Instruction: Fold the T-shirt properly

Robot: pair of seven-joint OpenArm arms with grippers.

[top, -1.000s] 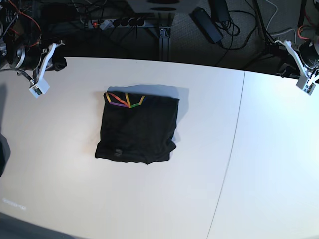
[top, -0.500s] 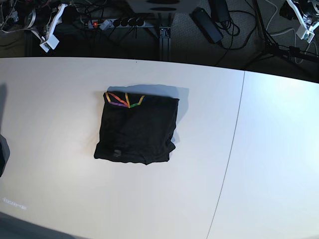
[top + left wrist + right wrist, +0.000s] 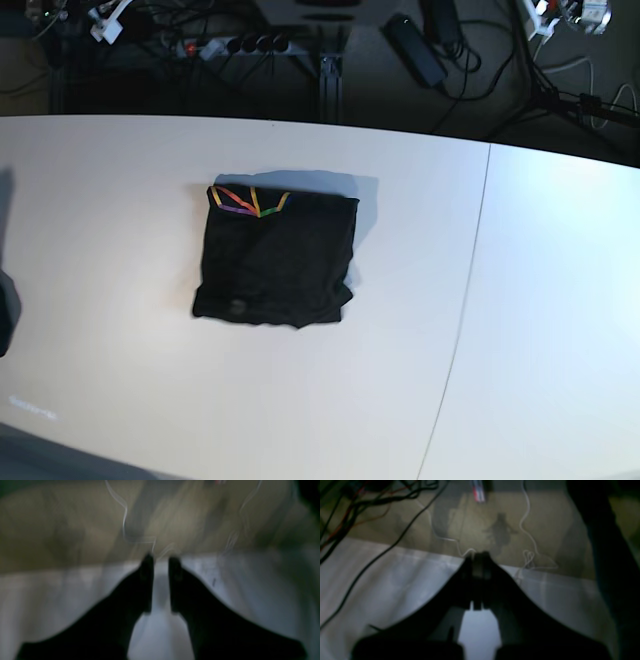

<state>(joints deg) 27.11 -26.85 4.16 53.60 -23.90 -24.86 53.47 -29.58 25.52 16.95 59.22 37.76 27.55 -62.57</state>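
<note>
While both arms sit at the far top corners of the base view, I log these from my remote station:

T-shirt: the T-shirt lies folded into a compact, roughly square black bundle, left of the bench's middle, flat on the surface and well apart from both arms.

T-shirt look: I see soft matte black cloth, a slightly wavy lower edge, small rumples near the lower left corner, and a slanting right side with a small bump near the lower corner.

Trim: the rainbow trim runs as thin striped bands along the bundle's top left edge, forming a couple of angled lines.

Bench: the bench is a smooth, pale, matte top with a thin curved seam running down its right part.

Left fingers: on the left wrist view, the left gripper shows two dark tapered fingers standing parted with a narrow gap and nothing between them; the picture is badly blurred.

Right fingers: on the right wrist view, the right gripper has its dark fingers pressed together at the tips, holding nothing.

Beyond the bench: I make out a power strip and black cables on the dark floor; white cords trail over an olive floor.
</note>
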